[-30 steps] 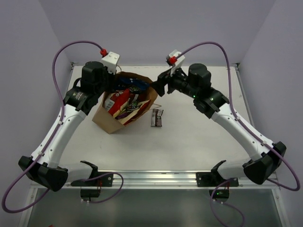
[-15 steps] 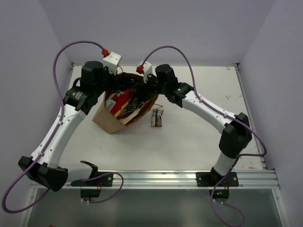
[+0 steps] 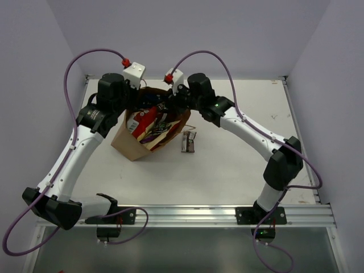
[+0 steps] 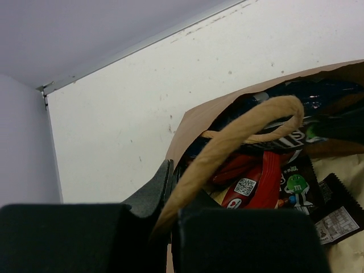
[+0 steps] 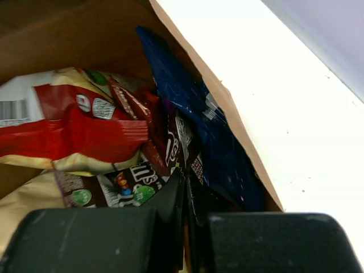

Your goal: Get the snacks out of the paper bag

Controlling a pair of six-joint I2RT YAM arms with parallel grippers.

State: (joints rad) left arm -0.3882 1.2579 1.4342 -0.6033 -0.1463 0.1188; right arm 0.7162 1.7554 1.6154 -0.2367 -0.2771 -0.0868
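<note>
Within the last second my right arm swung in from out over the bench, and now my right end effector is down in the mouth of the paper bag, a little higher than half a second ago. The bag has not shifted; it stands tilted on the left half of the bench, mouth open toward the right arm. My left end effector is closed on the loop handle, which runs down between its fingers. In the right wrist view I am among the snacks: a red-white chip bag to the left, a blue packet against the bag wall, and dark wrappers just ahead. My right jaws stand nearly together with a dark wrapper edge at the slit, but I cannot tell whether they have bitten it. One dark candy bar lies out on the bench just beside the bag, so I judge this the reach for the next item, with most of the unloading still to do.
</note>
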